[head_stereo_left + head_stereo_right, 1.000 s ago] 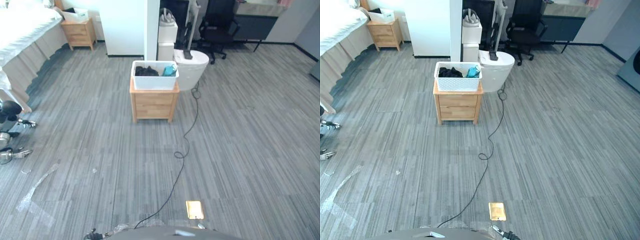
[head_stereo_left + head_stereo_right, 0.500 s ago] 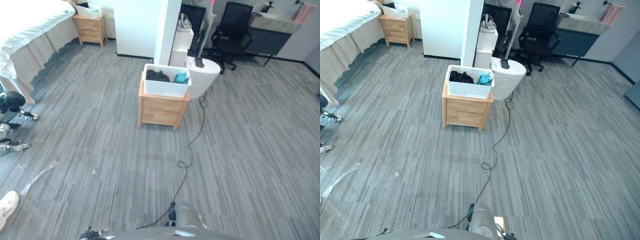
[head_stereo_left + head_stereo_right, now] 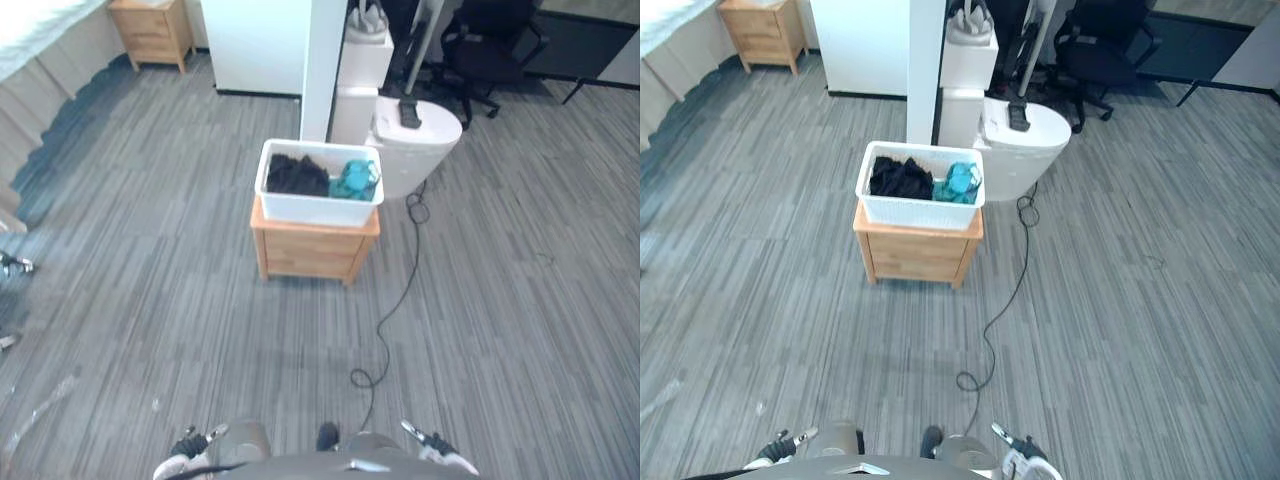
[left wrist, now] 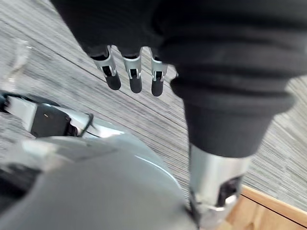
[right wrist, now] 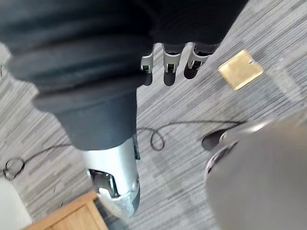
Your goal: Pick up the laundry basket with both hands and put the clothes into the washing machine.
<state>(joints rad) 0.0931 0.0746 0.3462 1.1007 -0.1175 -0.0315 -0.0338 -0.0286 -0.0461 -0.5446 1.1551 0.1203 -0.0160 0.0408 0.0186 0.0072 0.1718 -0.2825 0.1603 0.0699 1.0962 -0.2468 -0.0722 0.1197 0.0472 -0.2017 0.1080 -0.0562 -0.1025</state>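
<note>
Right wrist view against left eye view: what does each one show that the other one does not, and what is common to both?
The right wrist view adds a brass floor plate. The left eye view adds the white laundry basket holding dark and teal clothes, set on a wooden nightstand, and the left hand. Both share the right hand, open and empty, and the grey striped floor.

The laundry basket (image 3: 318, 208) is white. Inside it lie black clothes (image 3: 296, 175) and a teal garment (image 3: 355, 181). The nightstand (image 3: 313, 255) beneath is pale honey wood. The floor (image 3: 520, 300) is grey, streaked with thin darker and lighter stripes, with a brass-yellow floor plate (image 5: 240, 70) set in it. The left hand (image 4: 135, 76) has silver fingers (image 4: 111, 74) with dark tips below a black ribbed cover.
</note>
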